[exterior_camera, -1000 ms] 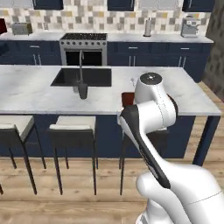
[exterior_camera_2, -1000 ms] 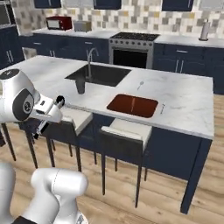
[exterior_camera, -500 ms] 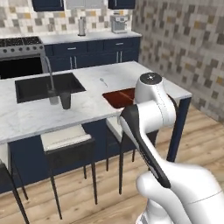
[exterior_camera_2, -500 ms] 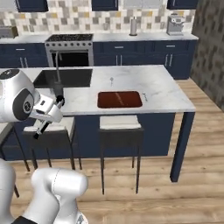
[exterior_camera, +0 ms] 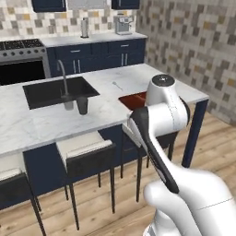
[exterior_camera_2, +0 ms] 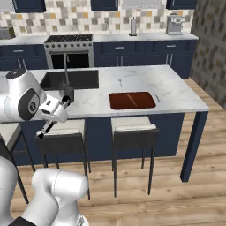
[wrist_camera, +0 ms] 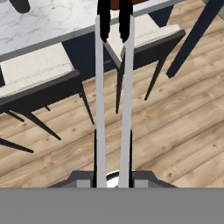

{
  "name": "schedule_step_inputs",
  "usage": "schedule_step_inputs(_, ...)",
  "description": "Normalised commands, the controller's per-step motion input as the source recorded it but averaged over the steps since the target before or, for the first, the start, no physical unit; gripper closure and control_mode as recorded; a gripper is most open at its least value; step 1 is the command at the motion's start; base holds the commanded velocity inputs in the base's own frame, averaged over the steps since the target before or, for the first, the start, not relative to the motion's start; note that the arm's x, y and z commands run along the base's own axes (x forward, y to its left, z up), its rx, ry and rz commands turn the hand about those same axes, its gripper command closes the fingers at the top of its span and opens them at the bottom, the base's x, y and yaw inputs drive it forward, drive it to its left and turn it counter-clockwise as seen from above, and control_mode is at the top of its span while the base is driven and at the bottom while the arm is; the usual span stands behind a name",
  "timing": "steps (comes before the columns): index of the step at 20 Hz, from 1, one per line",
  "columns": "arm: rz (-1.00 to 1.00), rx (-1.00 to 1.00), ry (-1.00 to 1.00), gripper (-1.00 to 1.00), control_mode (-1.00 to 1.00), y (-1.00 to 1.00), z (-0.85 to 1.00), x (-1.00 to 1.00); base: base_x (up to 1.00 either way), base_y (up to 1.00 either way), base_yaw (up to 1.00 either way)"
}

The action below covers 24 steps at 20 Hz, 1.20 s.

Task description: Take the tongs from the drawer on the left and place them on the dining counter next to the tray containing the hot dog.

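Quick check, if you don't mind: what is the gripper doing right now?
Gripper: shut on the tongs, which point out toward the stools and the dining counter.

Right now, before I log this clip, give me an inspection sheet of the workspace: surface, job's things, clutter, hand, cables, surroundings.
Surface: dining counter, white veined marble, with a black sink and faucet.
Job's things: tongs held in the hand, their black ends pointing toward the counter edge; tray lying flat on the counter near its front edge; a thin pale piece in it, probably the hot dog.
Clutter: dark cup beside the sink; a small silver utensil behind the tray.
Hand: hand shut on the tongs, off the counter above the stools.
Cables: nothing seen.
Surroundings: stools under the counter, wood floor, stove, coffee machine on the back worktop.
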Motion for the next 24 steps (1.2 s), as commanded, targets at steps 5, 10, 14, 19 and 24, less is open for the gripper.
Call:
schedule_step_inputs(5,0.0,0.0,0.0,1.0,1.0,0.0,0.0,0.0,0.27,-0.36,0.16)
schedule_step_inputs(10,0.0,0.0,0.0,1.0,1.0,0.0,0.0,0.0,0.26,-0.05,0.04)
schedule_step_inputs(14,0.0,0.0,0.0,1.0,1.0,0.0,0.0,0.0,0.79,0.61,-0.11)
schedule_step_inputs(19,0.0,0.0,0.0,1.0,1.0,0.0,0.0,0.0,0.98,0.72,-0.14)
schedule_step_inputs(24,0.0,0.0,0.0,1.0,1.0,0.0,0.0,0.0,0.93,0.24,-0.04)
